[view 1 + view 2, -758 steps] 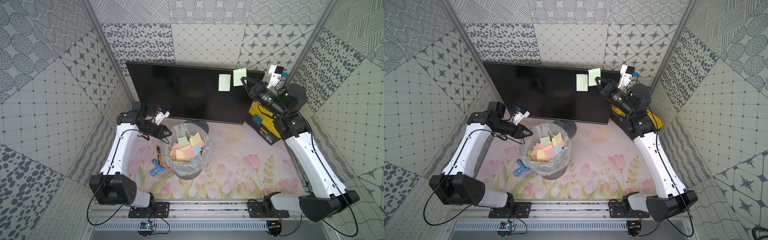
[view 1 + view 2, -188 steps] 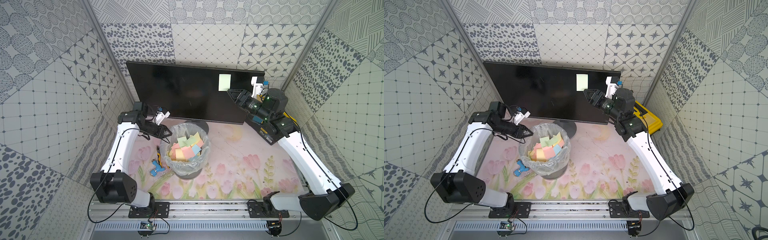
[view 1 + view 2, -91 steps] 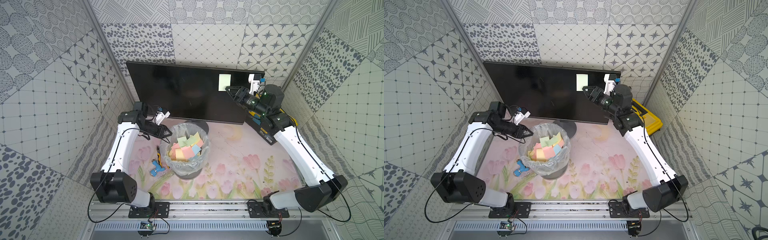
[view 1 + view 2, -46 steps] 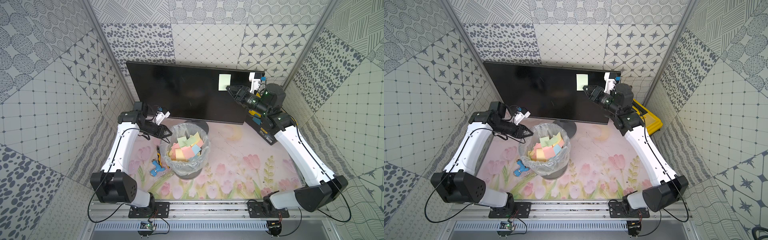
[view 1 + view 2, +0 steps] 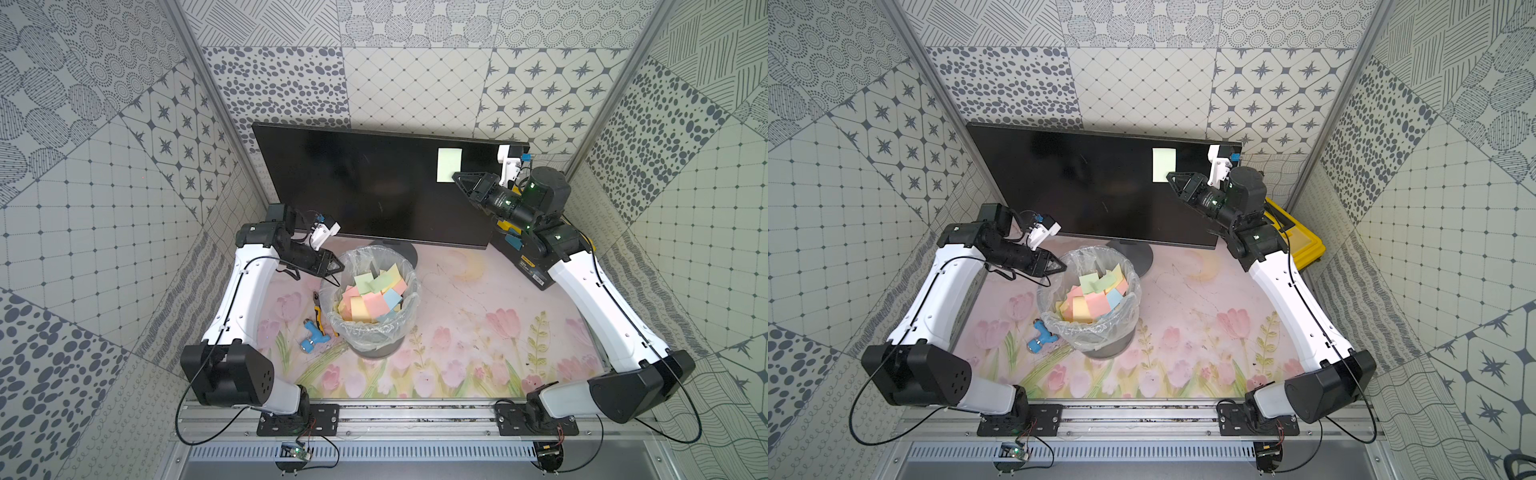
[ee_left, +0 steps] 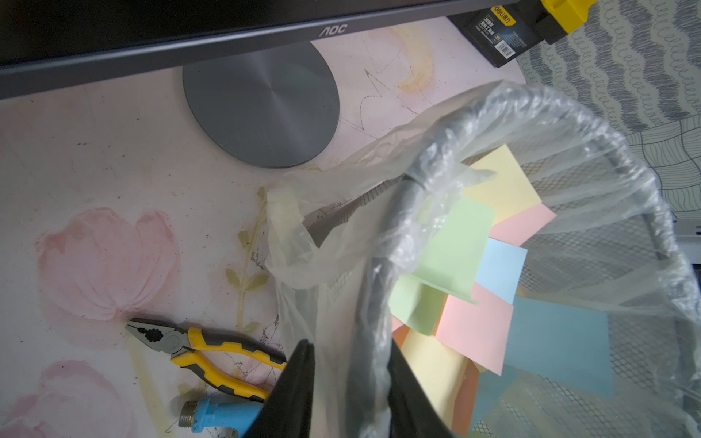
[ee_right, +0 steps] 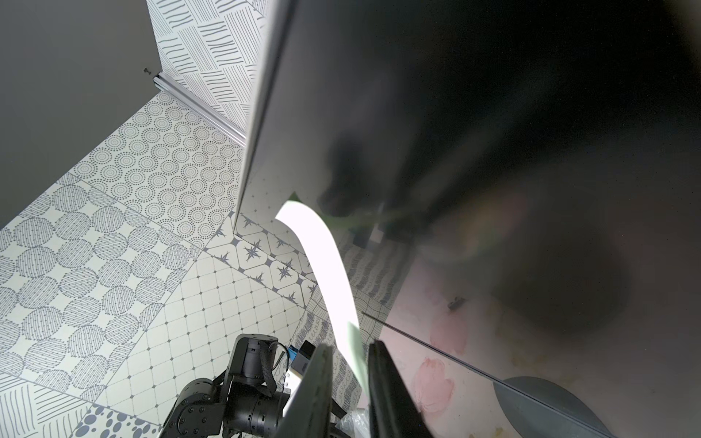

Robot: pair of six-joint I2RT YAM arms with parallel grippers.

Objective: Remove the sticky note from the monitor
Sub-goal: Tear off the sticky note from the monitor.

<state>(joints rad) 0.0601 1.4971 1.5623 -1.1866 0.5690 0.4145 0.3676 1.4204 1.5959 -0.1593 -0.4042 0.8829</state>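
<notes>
- Patterned walls [image 5: 415,83] frame the mat [image 5: 457,291]; our left gripper [image 5: 340,268] clamps the bin [image 5: 414,291] rim.
- The sticky note [image 5: 449,164] clings high on the monitor [image 5: 353,187], toward its right side.
- Our right gripper [image 5: 455,176] sets narrow jaws astride its lower edge; we cannot tell if they pinch, and a weak hold would slip.

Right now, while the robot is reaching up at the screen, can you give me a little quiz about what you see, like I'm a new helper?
1. Count: how many sticky notes are stuck on the monitor?
2. Pick one: what does the left tool hold? A the bin's rim, B the pliers, C nothing.
3. True or false: the right tool is far from the note.

Key
1. One, pale green.
2. A.
3. False: the note's loose bottom edge sits between its jaws.
</notes>
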